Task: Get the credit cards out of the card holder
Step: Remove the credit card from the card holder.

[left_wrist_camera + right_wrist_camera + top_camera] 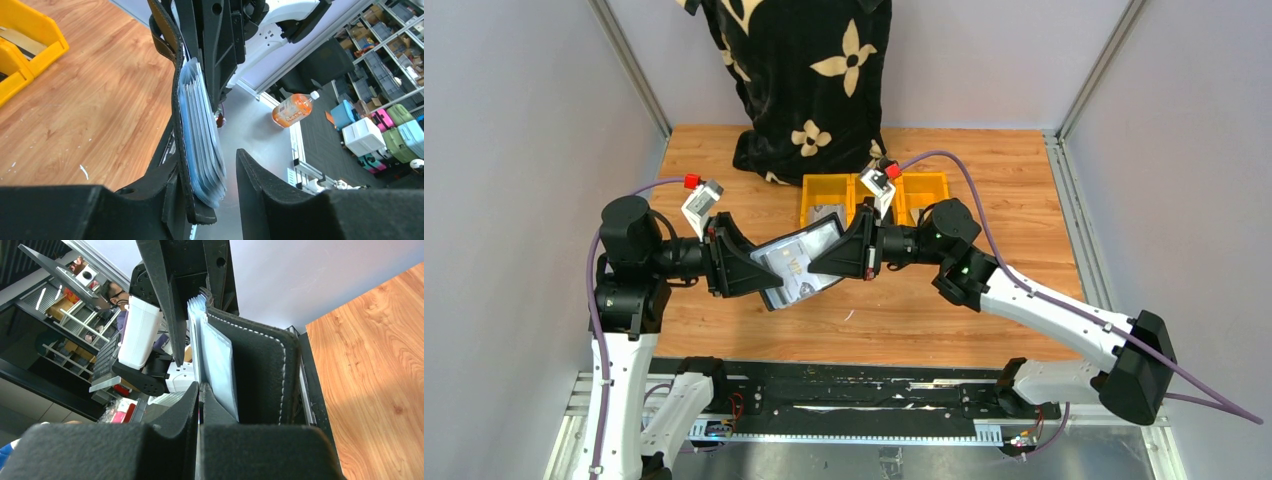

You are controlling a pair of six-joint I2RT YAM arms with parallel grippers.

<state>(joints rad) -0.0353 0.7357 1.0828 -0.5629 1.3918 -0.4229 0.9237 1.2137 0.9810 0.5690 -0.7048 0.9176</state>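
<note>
The black card holder [804, 262] hangs open above the table between my two grippers, a silvery credit card showing in it. In the left wrist view its black flap [177, 100] and grey-blue slots [200, 125] lie against one finger [160, 200]; a gap separates them from the other finger, so my left gripper [207, 160] is open around the holder's edge [764, 272]. My right gripper [198, 386] is shut on a thin pale sheet, seemingly a plastic sleeve [196, 340], at the holder's right edge [822, 262]. The black flap [260, 370] lies beside its finger.
Yellow bins [824, 200] stand just behind the grippers, one holding a flat pale item; one bin also shows in the left wrist view [25, 40]. A black cloth bag with beige flowers [804, 80] stands at the back. Grey walls enclose the wooden table [984, 320].
</note>
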